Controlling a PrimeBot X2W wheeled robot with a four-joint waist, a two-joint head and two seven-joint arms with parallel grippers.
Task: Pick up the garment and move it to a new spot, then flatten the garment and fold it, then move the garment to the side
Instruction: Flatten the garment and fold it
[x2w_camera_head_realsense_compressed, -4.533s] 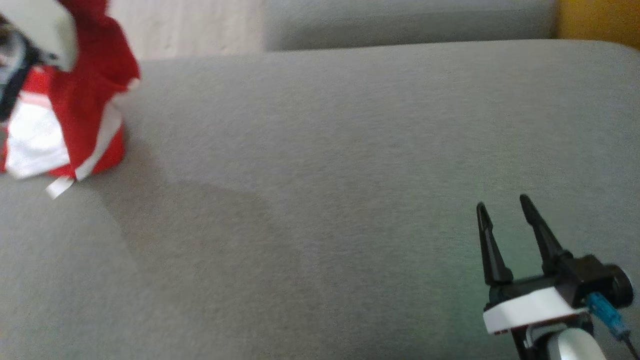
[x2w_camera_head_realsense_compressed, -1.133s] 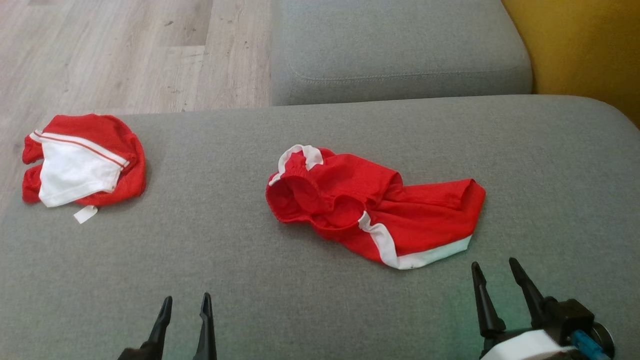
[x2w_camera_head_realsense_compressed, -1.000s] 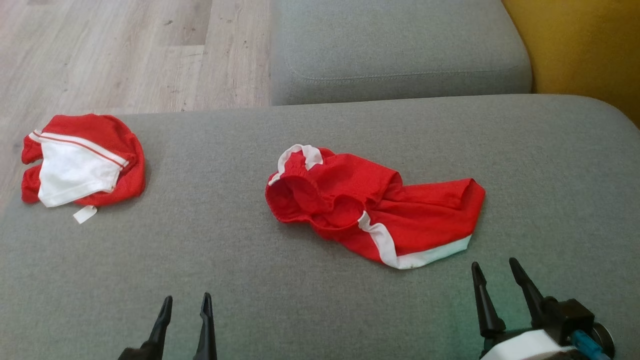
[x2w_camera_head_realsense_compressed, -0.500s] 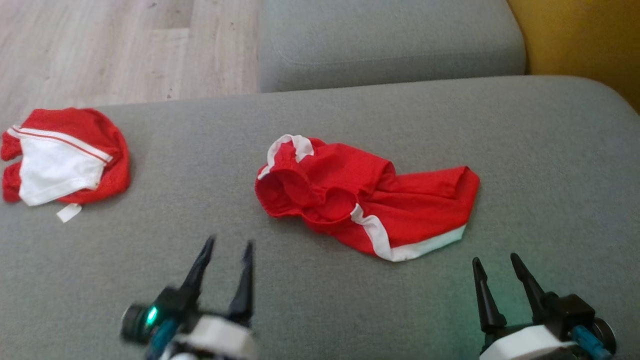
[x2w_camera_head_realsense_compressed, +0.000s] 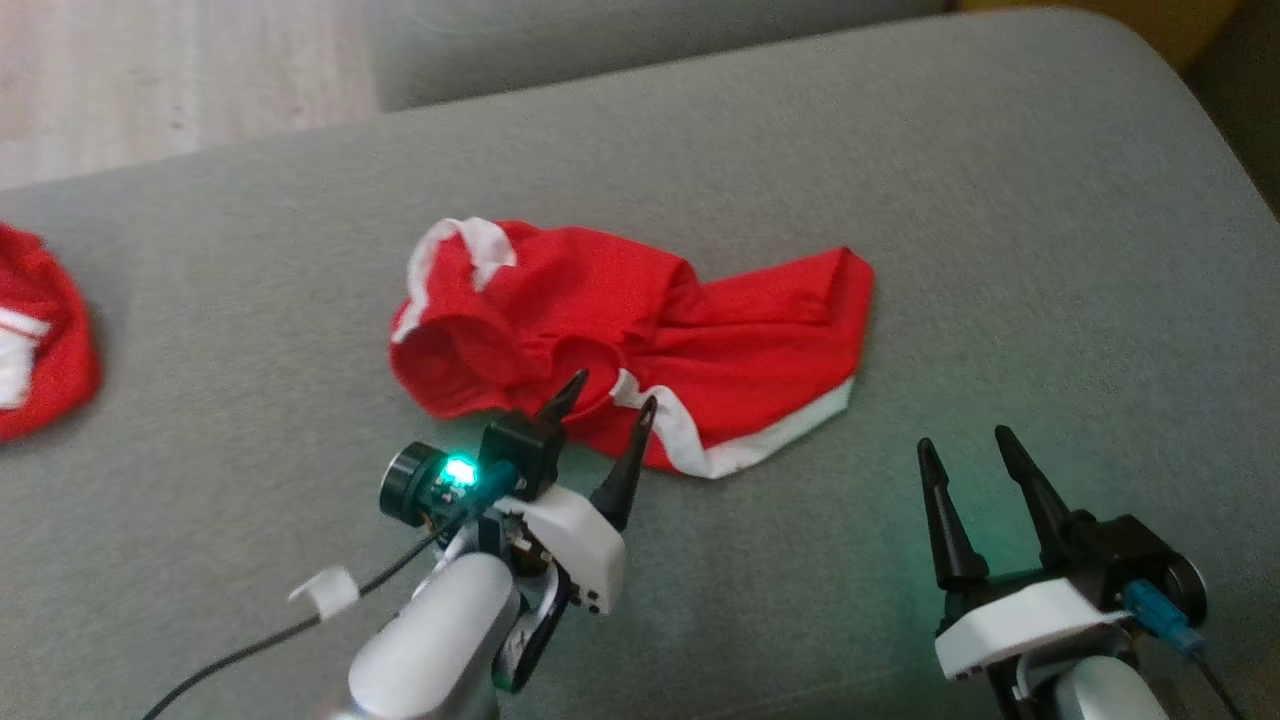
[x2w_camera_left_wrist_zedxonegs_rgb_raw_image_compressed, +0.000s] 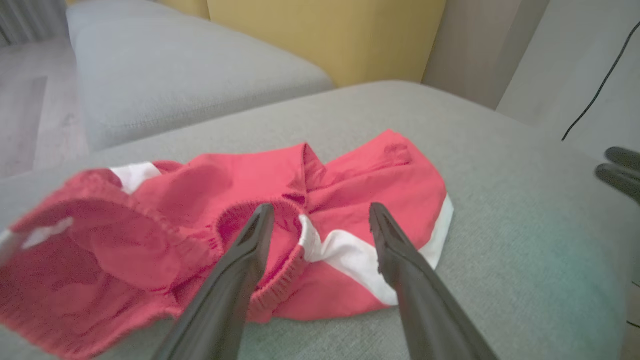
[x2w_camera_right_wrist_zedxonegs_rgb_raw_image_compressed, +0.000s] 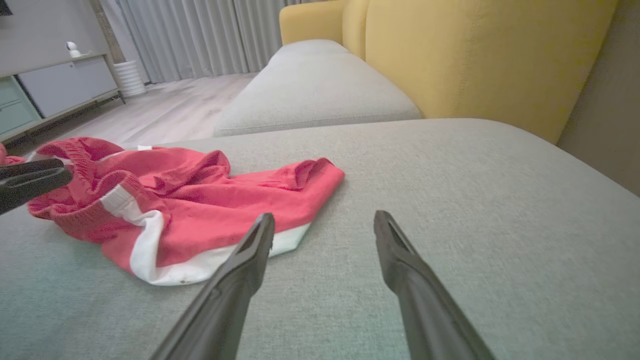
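Red garment (x2w_camera_head_realsense_compressed: 700, 310) lies crumpled, its near edge at the left gripper (x2w_camera_head_realsense_compressed: 615, 388) (spread wide, holding nothing).

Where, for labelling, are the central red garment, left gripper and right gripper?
central red garment (x2w_camera_head_realsense_compressed: 740, 320): head view, plain red cloth.
left gripper (x2w_camera_head_realsense_compressed: 614, 388): head view, midway between fingertips.
right gripper (x2w_camera_head_realsense_compressed: 962, 437): head view, midway between fingertips.

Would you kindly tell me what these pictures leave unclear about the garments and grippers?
- Head view: the second red garment is cut off by the left edge.
- Head view: the left gripper overlaps the red shorts; contact cannot be told.
- Left wrist view: the shorts' waistband is blurred.
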